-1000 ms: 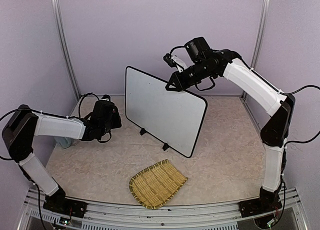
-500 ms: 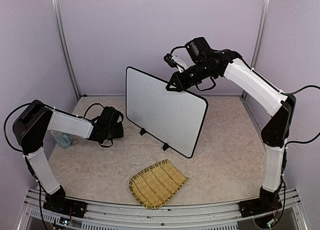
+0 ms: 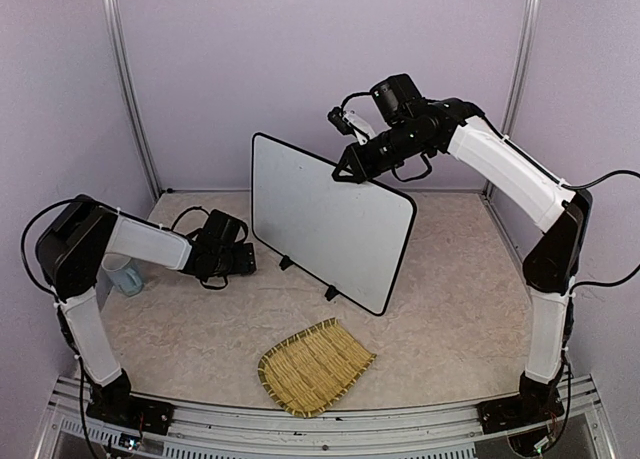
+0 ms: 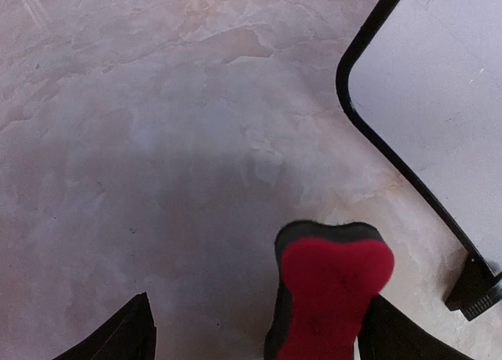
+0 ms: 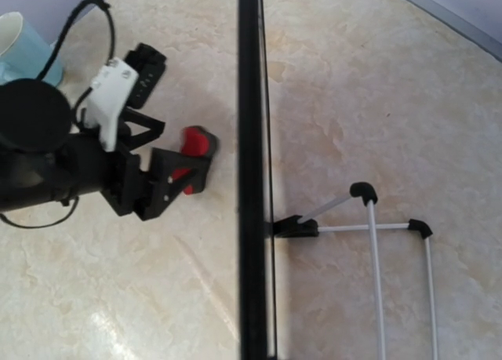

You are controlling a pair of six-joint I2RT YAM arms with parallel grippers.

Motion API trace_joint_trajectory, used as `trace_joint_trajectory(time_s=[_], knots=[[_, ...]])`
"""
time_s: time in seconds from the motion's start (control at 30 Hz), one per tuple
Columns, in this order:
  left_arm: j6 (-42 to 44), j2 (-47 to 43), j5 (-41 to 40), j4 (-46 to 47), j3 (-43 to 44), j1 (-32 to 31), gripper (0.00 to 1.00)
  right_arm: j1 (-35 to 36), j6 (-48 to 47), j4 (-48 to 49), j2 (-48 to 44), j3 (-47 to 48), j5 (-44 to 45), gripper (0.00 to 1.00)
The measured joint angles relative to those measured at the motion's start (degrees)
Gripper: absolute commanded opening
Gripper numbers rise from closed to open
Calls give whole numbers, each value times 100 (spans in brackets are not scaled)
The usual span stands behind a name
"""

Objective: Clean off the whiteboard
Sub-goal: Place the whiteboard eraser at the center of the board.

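Note:
The whiteboard [image 3: 330, 224] stands upright mid-table on two small black feet, and its face shows no writing. My right gripper [image 3: 350, 169] is shut on its top rim [image 5: 249, 140]. My left gripper [image 3: 243, 261] sits low on the table just left of the board's lower corner [image 4: 447, 85]. Its jaws stand wide open in the left wrist view [image 4: 259, 313]. A red eraser with a black felt edge [image 4: 333, 285] lies between them, against the right finger and well apart from the left one. The right wrist view also shows the eraser [image 5: 196, 144].
A woven straw mat [image 3: 313, 367] lies near the front edge. A light blue cup [image 3: 122, 275] stands at the left wall behind my left arm. The board's wire stand [image 5: 369, 227] sticks out behind it. Lilac walls close in on three sides.
My left arm has moved down toward the table, and its jaws have opened off the eraser. The right arm and the board have not moved.

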Motion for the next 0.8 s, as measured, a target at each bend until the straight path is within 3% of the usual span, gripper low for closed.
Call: trace_joint_trajectory(time_s=[0.03, 0.4, 0.8], knots=[[4, 92, 31, -9, 55, 7, 98, 0, 0, 2, -4, -4, 0, 0], [44, 326, 210, 68, 131, 87, 99, -7, 2, 9, -33, -48, -4, 0], [87, -1224, 262, 404, -197, 28, 99, -9, -4, 0, -33, -39, 11, 1]])
